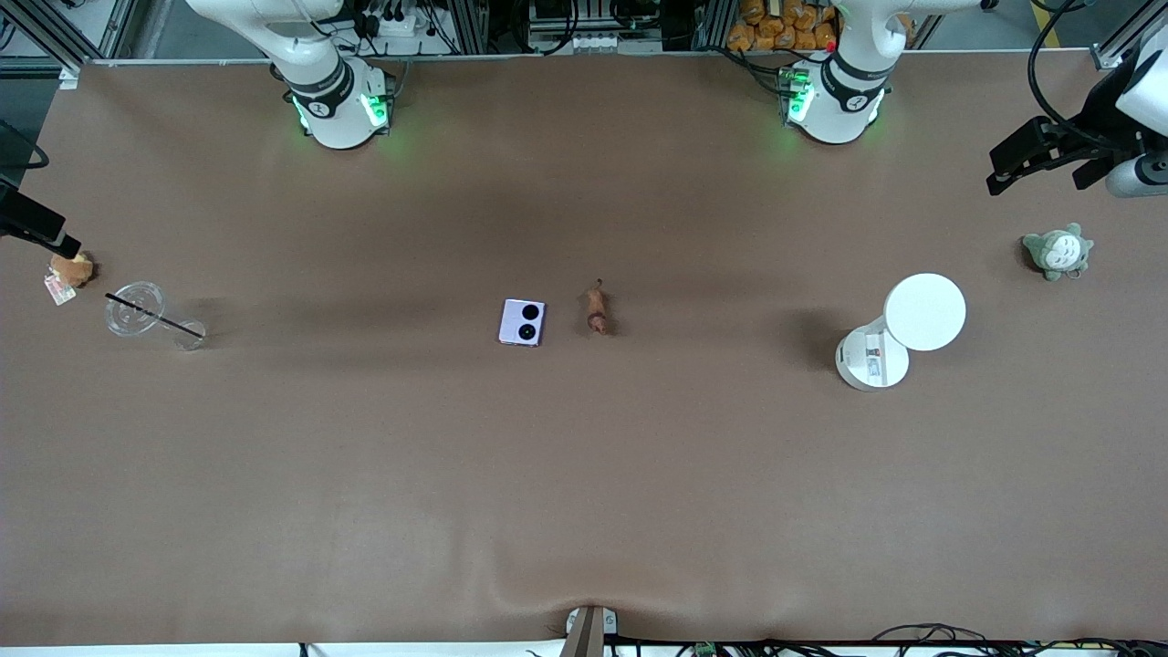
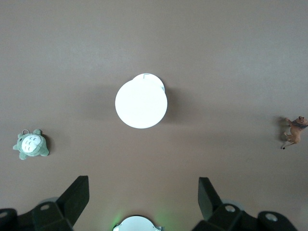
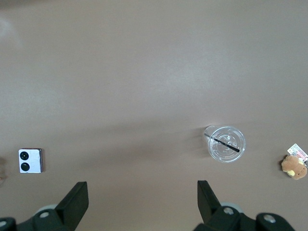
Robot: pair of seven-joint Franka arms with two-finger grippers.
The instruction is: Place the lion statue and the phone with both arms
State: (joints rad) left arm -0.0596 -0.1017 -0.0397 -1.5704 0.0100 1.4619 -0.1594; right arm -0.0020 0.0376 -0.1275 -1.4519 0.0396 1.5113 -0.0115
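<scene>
With both grippers hanging spread and empty, the left gripper is needing to centre over the lion statue beside the phone, while the right gripper takes the phone.

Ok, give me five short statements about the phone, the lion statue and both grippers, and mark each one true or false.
1. The phone lies beside the lion statue, not touching it. True.
2. The left gripper holds the lion statue. False: its fingers are open and empty, up in the air over the white round lamp.
3. The phone shows two black camera circles on its face. True.
4. The right gripper is shut on the phone. False: it is open, over bare table between the phone and the clear plastic cup.
5. The lion statue stands on the phone. False: it lies on the table, toward the left arm's end from the phone.
</scene>
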